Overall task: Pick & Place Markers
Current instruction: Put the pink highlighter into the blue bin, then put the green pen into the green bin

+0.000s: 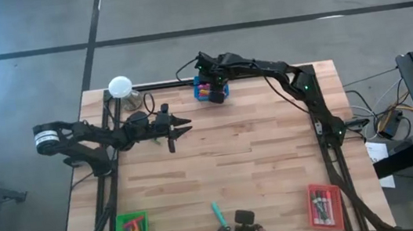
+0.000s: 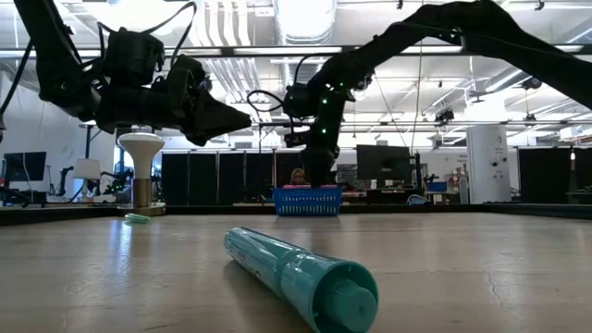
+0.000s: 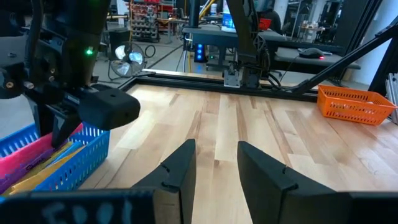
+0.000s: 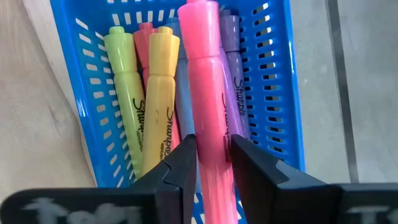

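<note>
Right wrist view shows your right gripper clamped on a pink marker over the blue tray of markers; next, I judge, let go of it in the tray and move away while the left gripper, fingers apart, waits mid-table.

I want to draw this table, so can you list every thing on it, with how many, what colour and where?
blue tray: one, blue, far edge of the table, under the right arm
markers in blue tray: at least five show; green, yellow, pink, purple and a hidden one; the pink one lies between the right fingers
green tray: one, green, near left corner, markers inside
red tray: one, red, near right corner, markers inside
teal marker: one, loose on the table at the near edge, middle
white-topped stand: one, far left corner
left gripper: fingers open, empty, above the table's left half
right gripper: over the blue tray, fingers around the pink marker
</note>
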Available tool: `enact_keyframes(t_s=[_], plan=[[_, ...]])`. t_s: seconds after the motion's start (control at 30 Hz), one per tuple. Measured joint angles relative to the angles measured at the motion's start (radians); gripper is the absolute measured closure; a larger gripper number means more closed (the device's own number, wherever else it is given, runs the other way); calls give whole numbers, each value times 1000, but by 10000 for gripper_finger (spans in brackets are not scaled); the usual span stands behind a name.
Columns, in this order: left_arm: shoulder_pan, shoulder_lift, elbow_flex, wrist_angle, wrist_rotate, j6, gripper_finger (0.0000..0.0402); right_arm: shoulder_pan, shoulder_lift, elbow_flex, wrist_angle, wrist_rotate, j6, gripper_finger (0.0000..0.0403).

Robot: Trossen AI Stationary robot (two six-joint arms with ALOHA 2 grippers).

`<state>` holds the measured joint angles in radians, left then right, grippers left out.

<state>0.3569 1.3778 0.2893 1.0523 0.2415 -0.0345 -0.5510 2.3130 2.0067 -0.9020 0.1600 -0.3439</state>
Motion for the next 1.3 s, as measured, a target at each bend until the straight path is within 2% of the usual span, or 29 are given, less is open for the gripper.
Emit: enact_keyframes(t_s=[0.17,0.3,0.4,0.57,0.73,1.03,1.3], plan=[[0,0,0,0,0,0,289,2,-11,-1,-1,12,1,286],[0,0,0,0,0,0,289,11,-25,-2,-12,78,24,275],[0,0,0,0,0,0,289,25,-56,-11,-14,94,42,289],[0,0,0,0,0,0,289,68,-147,-99,27,62,89,343],[0,0,0,0,0,0,289,121,-303,-337,245,42,137,390],[0,0,0,-7,0,0,289,175,-661,-875,797,-87,278,392],[0,0,0,-9,0,0,289,234,-922,-1280,1284,-90,345,392]])
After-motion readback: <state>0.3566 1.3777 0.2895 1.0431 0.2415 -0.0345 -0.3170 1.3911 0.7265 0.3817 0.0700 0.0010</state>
